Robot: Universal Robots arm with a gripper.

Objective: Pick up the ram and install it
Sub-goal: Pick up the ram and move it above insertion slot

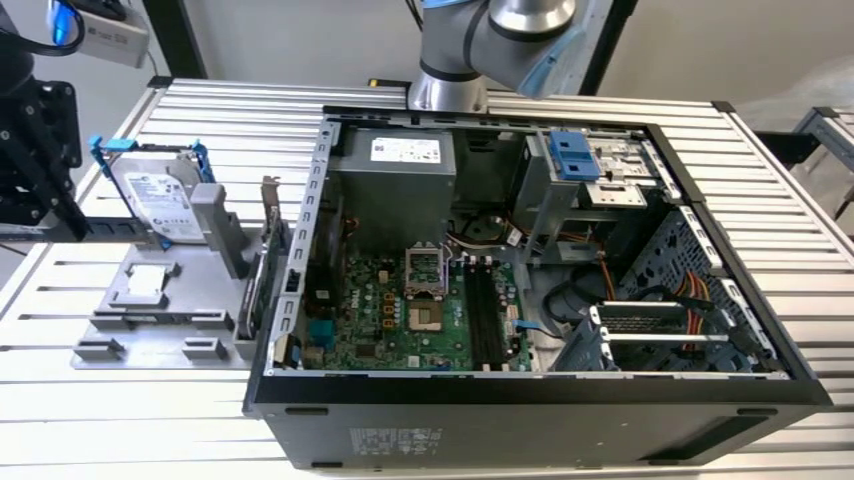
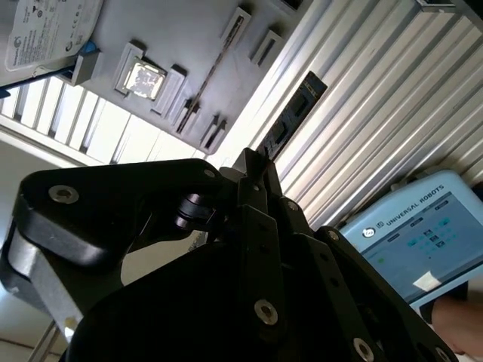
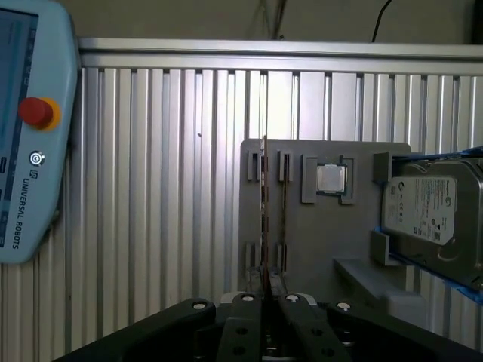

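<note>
Exterior view gave the open case (image 1: 534, 400) at frame centre and the arm base (image 1: 447, 85) at upper centre. The grey holder (image 1: 154, 335) lay at the exterior view's left, just beside the case wall. The drive (image 1: 158, 200) was propped at the holder's far end, and a card (image 1: 263, 275) stood upright between holder and case. The wrist views gave the pendant (image 3: 30, 151), well apart from the holder on the slatted table (image 3: 151, 196), and the chip (image 3: 330, 179) seated in the holder between drive and end slots.

Gripper (image 3: 264, 300): fingers closed together, apparently clamping the ram (image 2: 296, 111). In the second wrist view the ram ran out from the fingertips as a dark flat strip, parallel to the table slats, over bare table just beside the holder's slotted end. In the first wrist view the ram (image 3: 264, 219) was edge-on, a thin brownish line leading straight away from where the fingers met and crossing the holder's slots. It looked carried above the holder, not seated in it.

Hidden: the gripper's linkage covered the ram's other half in the second wrist view. In the exterior view the gripper was a black mass at the far left edge, cut off by the frame, its tips too dark to make out.
</note>
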